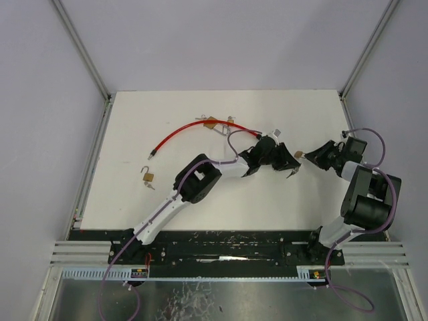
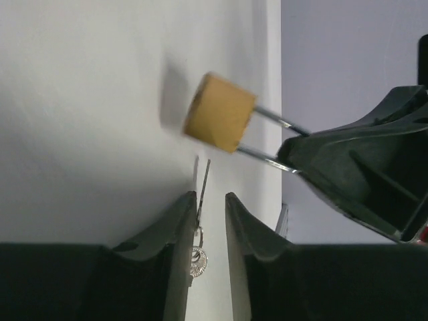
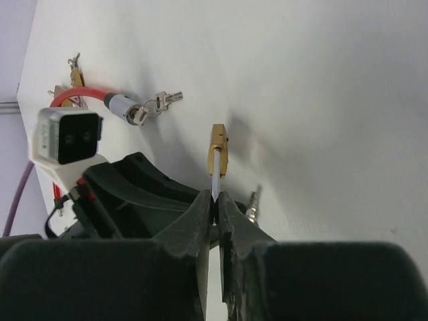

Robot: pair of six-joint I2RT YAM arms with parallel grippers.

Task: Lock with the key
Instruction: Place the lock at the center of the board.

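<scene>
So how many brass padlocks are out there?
4: a held padlock in the right end effector, an open padlock at the left of the table, two padlocks by the red cable. More may hide beside it.

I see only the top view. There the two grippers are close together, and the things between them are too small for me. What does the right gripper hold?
Observer: The right gripper pinches a brass padlock by its shackle.
Operator: Where is the key?
Observer: The key sticks out of the left gripper. The jaws stand slightly apart, and the key lies against one of them.
Operator: Is its tip in the padlock?
Observer: No. The right wrist view shows the tip well clear of the padlock's body.
</scene>
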